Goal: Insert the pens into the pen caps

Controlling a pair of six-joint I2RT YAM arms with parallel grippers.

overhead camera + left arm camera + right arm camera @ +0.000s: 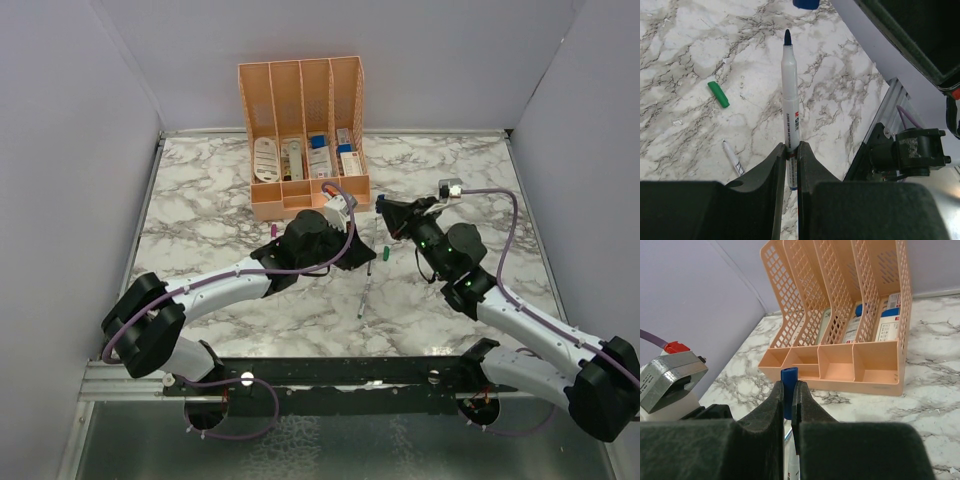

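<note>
White-and-black arms, seemingly purple cables

Pen: I can see a small red-and-grey logo mid-barrel. Its first letter looks like an M, and the rest I can't make out.
Pen, fine print: one dark line runs along the barrel below the logo, too small for me to read.
Second pen: dark print on the barrel, unreadable.
Boxes: blue and red printing on white, standing in the organiser behind its lattice. I can't read a word.
Grey block: faint dark marks on its left face, illegible.
Top view: the box labels are only colour patches to me.
</note>
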